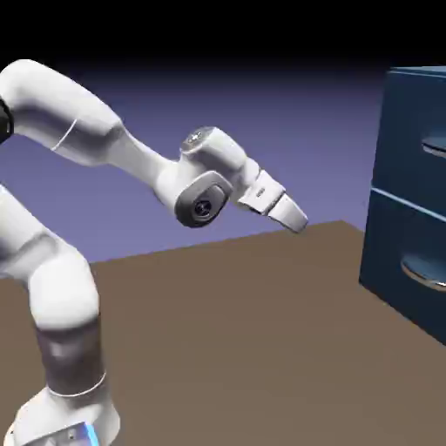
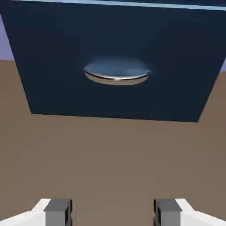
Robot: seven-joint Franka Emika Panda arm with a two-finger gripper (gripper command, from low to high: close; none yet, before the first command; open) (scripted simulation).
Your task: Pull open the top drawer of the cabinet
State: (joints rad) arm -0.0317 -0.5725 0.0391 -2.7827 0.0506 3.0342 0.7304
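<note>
The jaws (image 2: 113,212) stand open with nothing between their two grey tips, which show well apart at the bottom of the hand view. In the exterior view they point down and toward the exterior view's right, above the brown bench (image 1: 235,331) and apart from the dark blue cabinet (image 1: 409,122) at that side. The top drawer (image 1: 405,144) lies above the lower drawer (image 1: 392,244), a pale line between them, and its curved silver handle (image 1: 434,146) is partly cut off by the picture's edge. The top drawer sits closed, flush with the lower one. The hand view shows the lower drawer's handle (image 2: 117,80) ahead of the tips, not touching them.
</note>
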